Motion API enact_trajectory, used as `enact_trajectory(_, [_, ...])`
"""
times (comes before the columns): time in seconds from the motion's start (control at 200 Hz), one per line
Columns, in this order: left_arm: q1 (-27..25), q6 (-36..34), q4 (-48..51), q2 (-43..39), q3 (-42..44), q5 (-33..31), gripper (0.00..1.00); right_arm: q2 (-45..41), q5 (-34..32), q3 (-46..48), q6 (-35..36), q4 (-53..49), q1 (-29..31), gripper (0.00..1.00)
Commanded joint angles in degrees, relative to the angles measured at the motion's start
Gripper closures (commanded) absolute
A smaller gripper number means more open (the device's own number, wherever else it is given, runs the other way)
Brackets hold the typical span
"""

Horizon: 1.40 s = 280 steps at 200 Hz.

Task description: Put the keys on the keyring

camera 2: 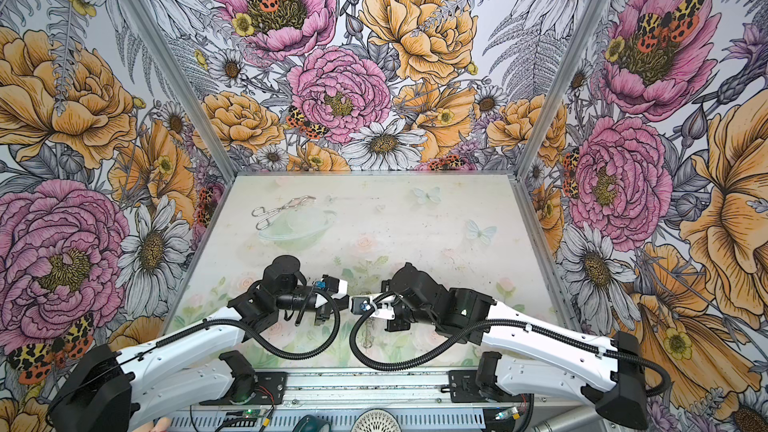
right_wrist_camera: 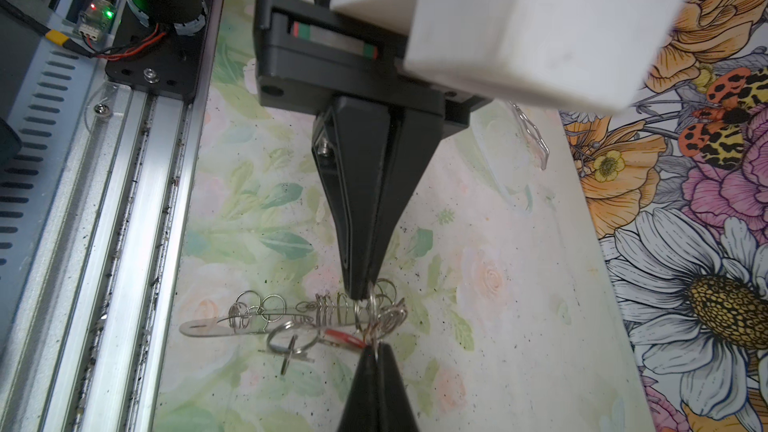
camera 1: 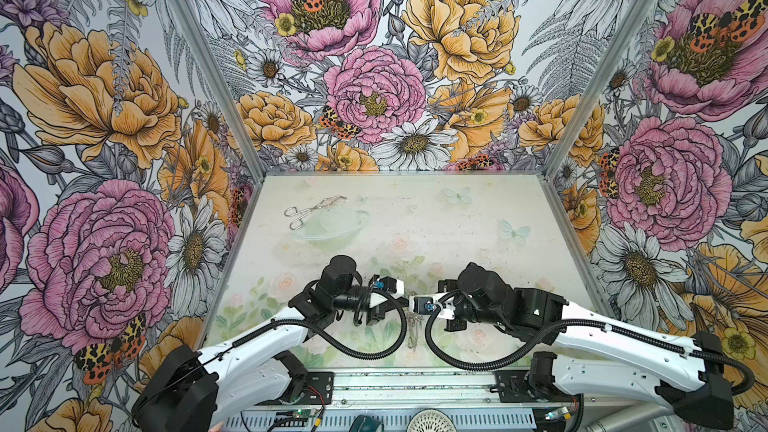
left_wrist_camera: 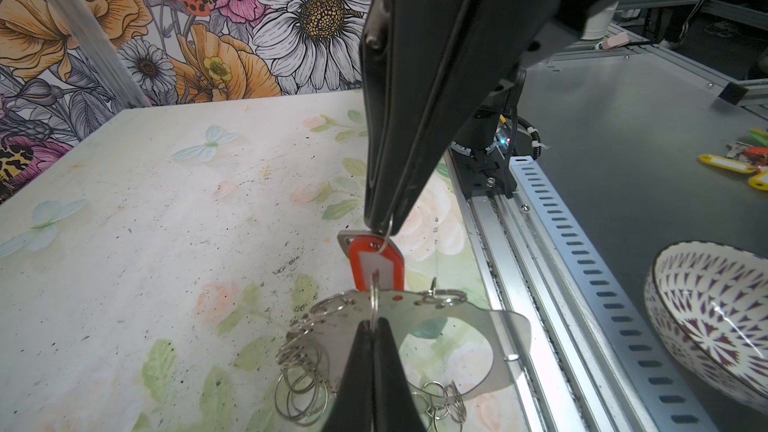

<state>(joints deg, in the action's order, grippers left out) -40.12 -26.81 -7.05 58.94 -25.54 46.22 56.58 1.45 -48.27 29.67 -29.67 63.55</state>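
Keyring [left_wrist_camera: 415,311] is held over the table [camera 1: 415,222] near its 6 o'clock edge, one small ring pinched in the closed left gripper [left_wrist_camera: 373,324]. The closed right gripper [left_wrist_camera: 384,224] pinches the keys [left_wrist_camera: 376,265] by their wire loop.

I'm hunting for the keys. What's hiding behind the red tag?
In the left wrist view, a silvery key head peeks out behind the red tag. The rest of the key is covered by the tag.
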Motion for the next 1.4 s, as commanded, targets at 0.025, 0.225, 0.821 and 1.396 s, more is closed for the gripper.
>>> enact_trajectory(0.025, [-0.1,-0.4,-0.1,-0.8,-1.2,2.3,1.0,0.3,2.5,-0.4,-0.1,0.5,0.0,1.0])
enact_trajectory(0.225, [-0.2,-0.4,-0.1,-0.8,-1.3,2.8,1.0,0.9,1.1,-0.9,0.0,0.5,-0.2,1.0])
enact_trajectory(0.821, [-0.6,-0.8,0.1,-0.9,-1.2,3.2,1.0,0.1,3.6,-1.8,-0.3,0.2,-2.0,1.0])
enact_trajectory(1.396, [-0.6,-0.4,0.4,-0.5,-1.6,3.6,1.0,1.6,5.8,-1.9,-0.1,-0.2,-1.5,1.0])
